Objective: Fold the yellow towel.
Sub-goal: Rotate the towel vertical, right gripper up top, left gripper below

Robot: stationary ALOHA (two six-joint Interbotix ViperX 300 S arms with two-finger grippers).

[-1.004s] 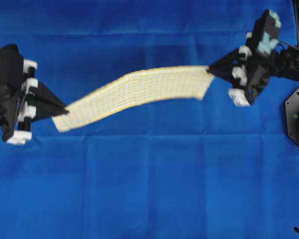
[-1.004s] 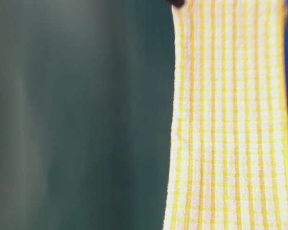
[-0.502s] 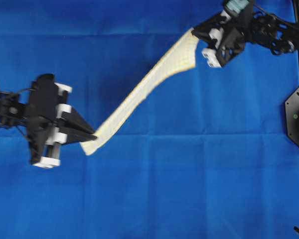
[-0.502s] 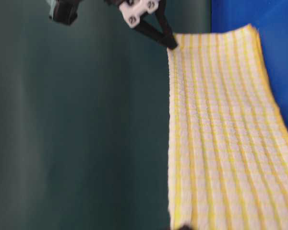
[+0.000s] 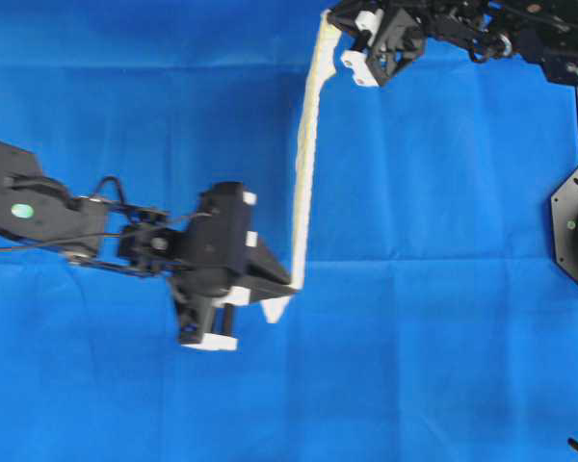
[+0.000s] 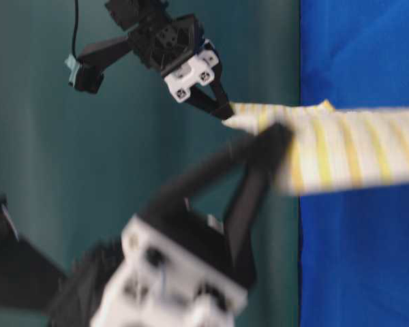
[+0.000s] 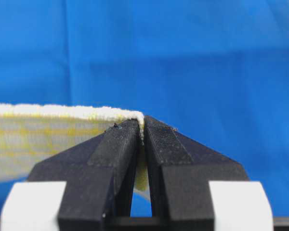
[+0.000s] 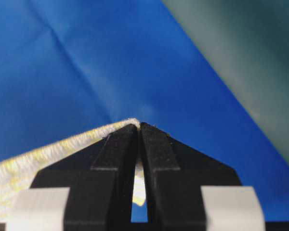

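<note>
Spanning both clamped pincers, yellow towel (image 5: 304,164) hangs over blue cloth (image 5: 443,289).

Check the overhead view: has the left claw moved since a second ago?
Yes. The left claw, shut on the towel, moved rightward and down-frame across the blue cloth.

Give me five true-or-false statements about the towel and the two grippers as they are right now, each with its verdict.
1. The left gripper is shut on a corner of the yellow towel. True.
2. The right gripper is open and holds nothing. False: it is shut on the towel's other end.
3. The towel lies flat on the blue cloth. False: it hangs stretched between the two grippers, seen nearly edge-on from overhead.
4. In the overhead view the towel runs roughly top to bottom. True.
5. The towel is plain yellow. False: it is white with yellow checks.
</note>
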